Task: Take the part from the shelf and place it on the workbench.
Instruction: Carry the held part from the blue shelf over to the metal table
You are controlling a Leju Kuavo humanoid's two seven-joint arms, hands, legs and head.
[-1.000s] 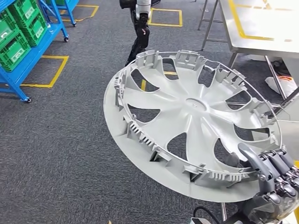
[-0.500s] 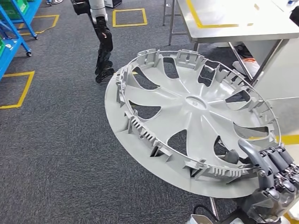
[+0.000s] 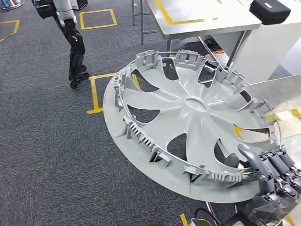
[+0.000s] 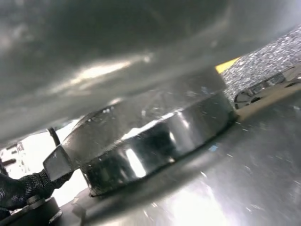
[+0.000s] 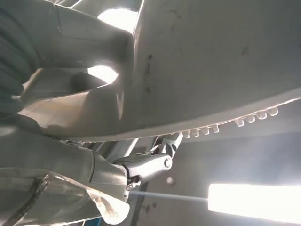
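The part is a large silver wheel cover (image 3: 191,117) with curved spokes and a clipped rim, held tilted above the carpet in the head view. My right hand (image 3: 273,183) grips its near right rim, fingers over the top edge and thumb below. The right wrist view shows the thumb (image 5: 89,42) pressed against the wheel cover (image 5: 220,61). The left wrist view has dark fingers of my left hand (image 4: 18,190) beside blurred, shiny grey surfaces; whether they hold anything is unclear. The workbench (image 3: 199,19) is a silver table with yellow tape at the far right.
A black case (image 3: 269,10) lies on the workbench's far right. Another robot's dark legs stand on the carpet at the far left. Yellow tape lines (image 3: 94,94) mark the floor. A shiny metal panel (image 3: 284,94) sits to my right.
The camera has turned right: the other robot and the workbench have slid leftward across the picture. The wheel cover stays in the same place in my right hand.
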